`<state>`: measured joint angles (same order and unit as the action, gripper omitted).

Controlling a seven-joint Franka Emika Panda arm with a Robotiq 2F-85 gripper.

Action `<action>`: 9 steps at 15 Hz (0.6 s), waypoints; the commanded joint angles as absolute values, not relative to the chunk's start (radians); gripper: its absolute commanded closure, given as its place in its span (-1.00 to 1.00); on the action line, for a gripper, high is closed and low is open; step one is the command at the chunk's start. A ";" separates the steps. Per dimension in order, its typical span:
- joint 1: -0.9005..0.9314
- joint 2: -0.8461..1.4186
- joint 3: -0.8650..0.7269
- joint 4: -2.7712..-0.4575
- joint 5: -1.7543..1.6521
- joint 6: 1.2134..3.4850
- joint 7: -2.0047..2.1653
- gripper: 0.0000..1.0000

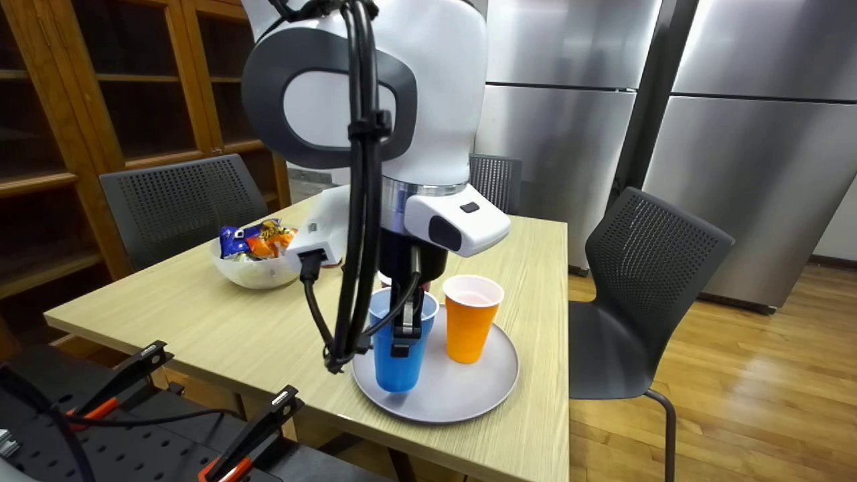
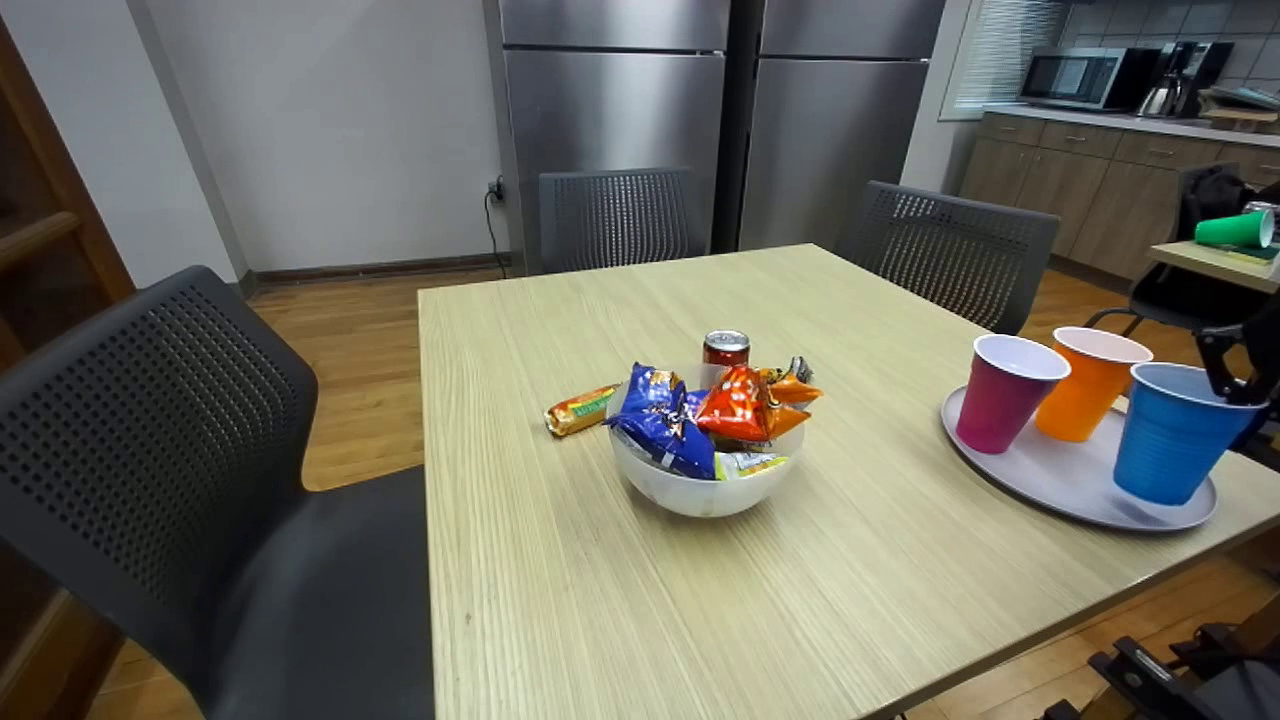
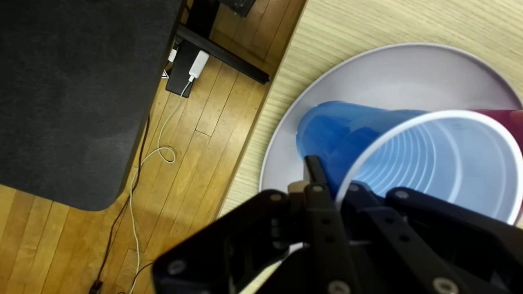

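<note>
Plainly the claw [image 3: 336, 184] is clenched on the blue plastic cup [image 2: 1170, 440] by its wall: in the wrist view the white rim runs between the fingertips, one outside and one inside. That wall is thin, which would explain why the jaws stand nearly together, and pinching at the rim probably spares the soft sides from being squeezed in. The cup is roughly upright over the grey plate [image 1: 492, 385], towards the side nearest the edge of the worktop [image 2: 560, 600]; whether its base bears on the plate I cannot tell. Beside it, the orange cup [image 1: 469, 335] and the magenta cup [image 2: 1005, 405] stand on the same plate, near each other, mouths up. The plate presumably serves to keep the three together.

As for contents, the blue plastic cup shows only pale, ribbed inner walls in the wrist view, its very bottom being hidden. The orange cup has a whitish lining, but how full it may be cannot be made out. Farther off, a white bowl [image 2: 695, 493] is heaped with blue snack bags [image 2: 660, 432], a red snack bag [image 2: 735, 405] and orange wrappers [image 2: 792, 389]; its curved wall likely stops them sliding about. Behind the bowl, in an exterior view, stands a drinks can [image 2: 726, 350], and a gold-wrapped roll [image 2: 582, 410] lies at the bowl's side.
</note>
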<state>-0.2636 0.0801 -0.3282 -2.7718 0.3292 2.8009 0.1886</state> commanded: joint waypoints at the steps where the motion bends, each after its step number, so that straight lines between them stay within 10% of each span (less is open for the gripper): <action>1: -0.268 0.116 -0.322 -2.772 0.401 2.860 0.134 0.99; 9: -0.269 0.144 -0.287 -2.773 0.627 2.924 0.034 0.99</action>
<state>-0.2633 0.1381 -0.3137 -2.7717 0.5437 2.8932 0.0915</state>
